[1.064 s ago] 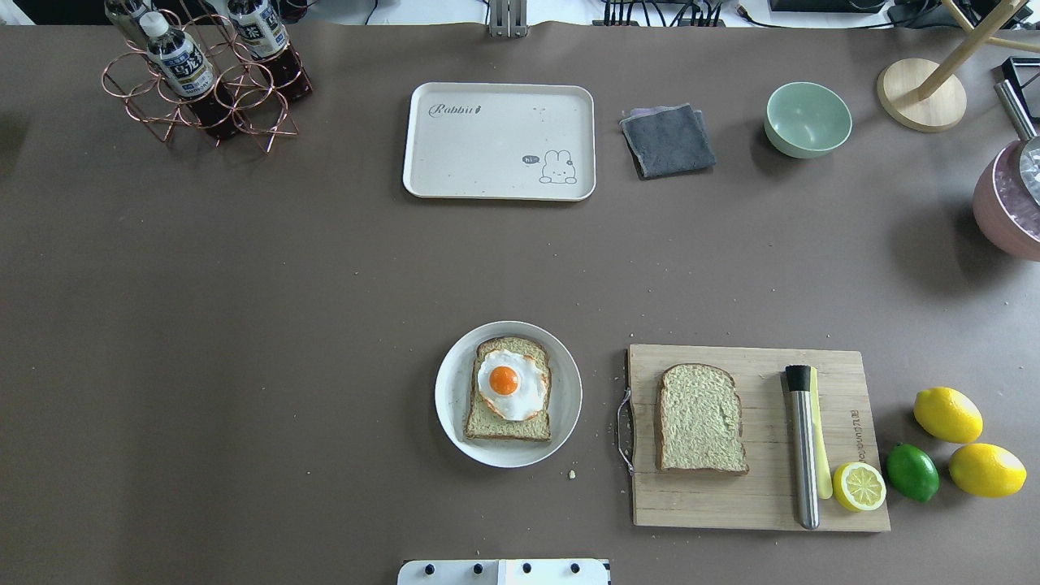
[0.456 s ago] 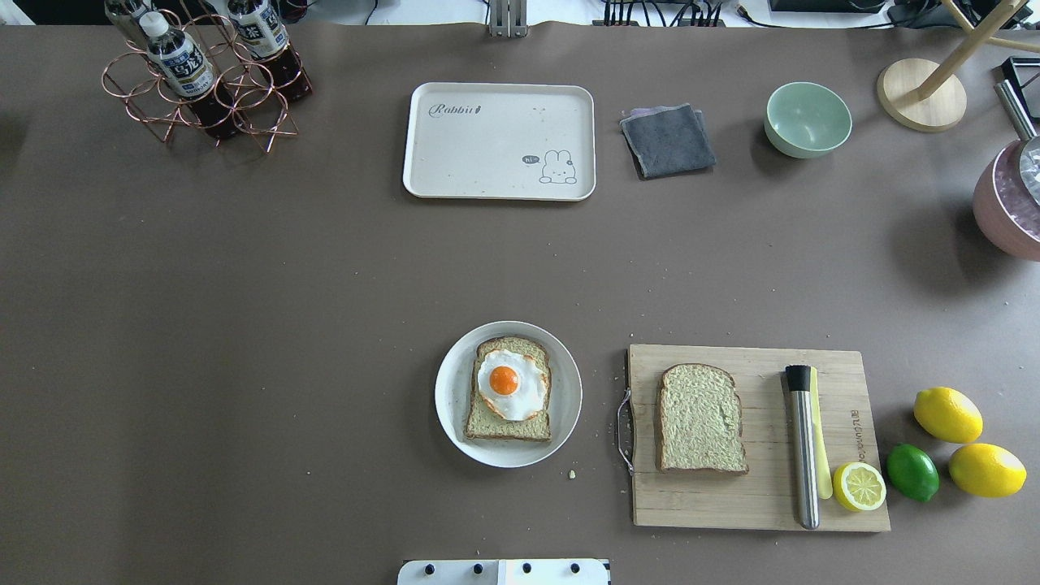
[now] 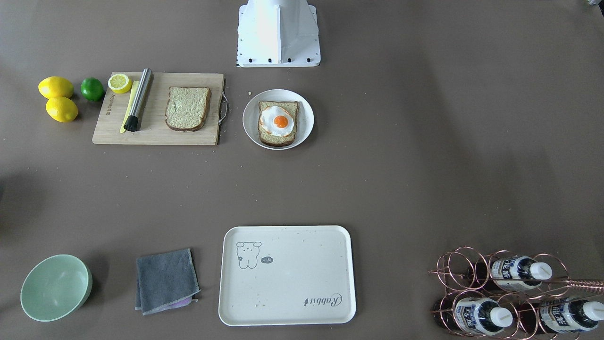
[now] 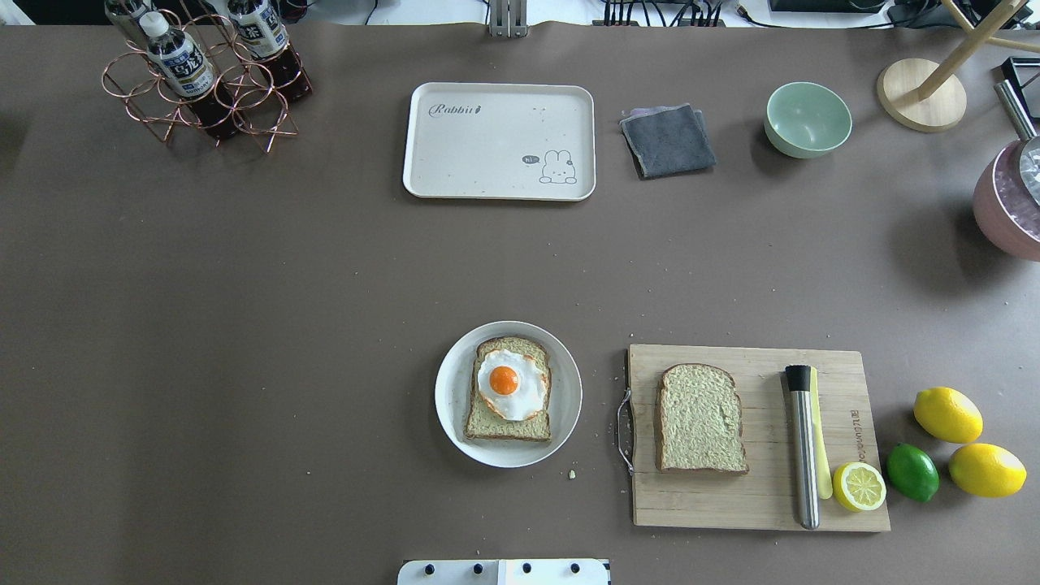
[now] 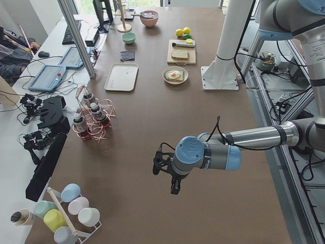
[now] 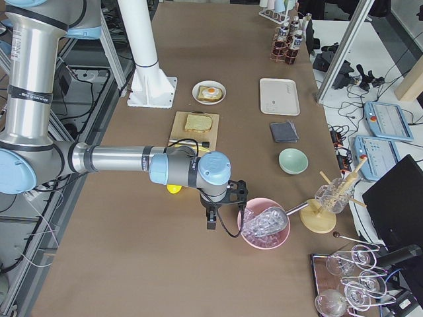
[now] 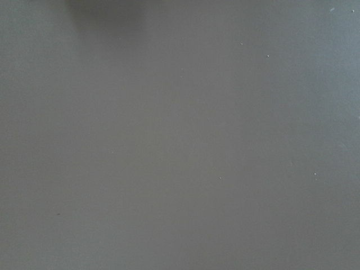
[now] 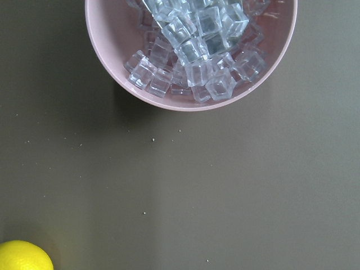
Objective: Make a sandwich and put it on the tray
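Sandwich parts unassembled, in two places.
- Lower bread slice (image 4: 487, 422) lies flat on round white plate (image 4: 569, 406); fried egg (image 4: 510, 383) on top of it, yolk up.
- Second bread slice (image 4: 701, 418) lies flat on wooden cutting board (image 4: 764, 504), at the handle end. The board sits just beside the plate, on the robot's right.
- Tray (image 4: 498, 140) is at the far side of the surface, roughly in line with the plate and well apart from it and from both slices.

Left tool (image 5: 174, 187): seen only in the exterior left view, pointing down over the bare brown surface (image 7: 180, 135). Open or closed: open. It is toward the robot's left end of the surface; the plate, board and tray all lie well apart from it, further along. Left wrist view shows only bare surface.

Right tool (image 6: 211, 221): seen only in the exterior right view, pointing down. Open or closed: open. It hangs just beside the pink bowl of ice cubes (image 8: 191, 50), with a lemon (image 8: 22, 256) near. The cutting board and its slice lie beyond the lemons from this tool, the plate further still. The tray is well apart.
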You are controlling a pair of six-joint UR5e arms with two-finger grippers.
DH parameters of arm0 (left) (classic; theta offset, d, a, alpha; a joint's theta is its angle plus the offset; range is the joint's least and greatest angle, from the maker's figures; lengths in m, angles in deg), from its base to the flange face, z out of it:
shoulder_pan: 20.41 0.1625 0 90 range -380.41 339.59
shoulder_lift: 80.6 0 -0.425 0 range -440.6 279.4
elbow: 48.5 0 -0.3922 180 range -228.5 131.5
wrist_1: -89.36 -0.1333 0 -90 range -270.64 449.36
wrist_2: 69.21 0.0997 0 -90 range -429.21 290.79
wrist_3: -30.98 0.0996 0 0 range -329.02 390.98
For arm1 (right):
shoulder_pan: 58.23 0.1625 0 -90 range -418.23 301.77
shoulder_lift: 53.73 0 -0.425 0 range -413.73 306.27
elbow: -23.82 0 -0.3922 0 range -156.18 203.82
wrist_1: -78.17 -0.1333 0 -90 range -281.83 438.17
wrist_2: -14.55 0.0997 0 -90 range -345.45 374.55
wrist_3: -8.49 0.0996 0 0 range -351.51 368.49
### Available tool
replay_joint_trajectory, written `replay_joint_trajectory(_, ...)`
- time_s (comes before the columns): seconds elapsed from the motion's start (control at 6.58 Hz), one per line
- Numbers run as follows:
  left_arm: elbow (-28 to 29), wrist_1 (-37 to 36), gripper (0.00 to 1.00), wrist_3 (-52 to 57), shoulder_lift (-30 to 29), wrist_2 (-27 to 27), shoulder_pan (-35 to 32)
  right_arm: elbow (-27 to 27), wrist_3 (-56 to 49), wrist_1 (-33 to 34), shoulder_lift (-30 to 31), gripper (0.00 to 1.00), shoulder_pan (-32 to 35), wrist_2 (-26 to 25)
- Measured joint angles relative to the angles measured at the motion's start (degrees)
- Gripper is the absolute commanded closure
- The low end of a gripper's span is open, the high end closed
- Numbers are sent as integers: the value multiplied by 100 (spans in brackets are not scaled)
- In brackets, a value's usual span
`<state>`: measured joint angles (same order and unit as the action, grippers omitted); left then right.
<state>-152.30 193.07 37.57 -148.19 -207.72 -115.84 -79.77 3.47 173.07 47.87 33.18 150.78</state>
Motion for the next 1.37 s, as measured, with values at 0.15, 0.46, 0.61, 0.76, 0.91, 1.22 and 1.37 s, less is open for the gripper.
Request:
replay_joint_trajectory(0.15, 0, 0, 2, -2, 0, 0, 4, -6, 0, -4, -4, 0, 0, 0)
replay_joint_trajectory(0.46, 5, 0, 2, -28, -6, 0, 7, -22, 4, -6, -10, 0, 0, 0)
replay_joint_trajectory(0.61, 8, 3, 2, -138, -48, 0, 25, -41, 2, -7, 13, 0, 2, 0)
replay_joint_trajectory(0.76, 4, 9, 2, -425, -166, -2, 151, -65, -1, -9, 78, 0, 5, 0)
replay_joint_trajectory(0.91, -3, 24, 2, -807, -346, -6, 367, -173, -3, -11, 233, 0, 20, 0)
replay_joint_trajectory(1.22, -23, 54, 2, -1140, -520, -15, 571, -463, 35, -3, 380, 0, 34, 180)
replay_joint_trajectory(1.37, -38, 91, 2, -1159, -508, -48, 586, -525, 83, -5, 286, 0, -21, 384)
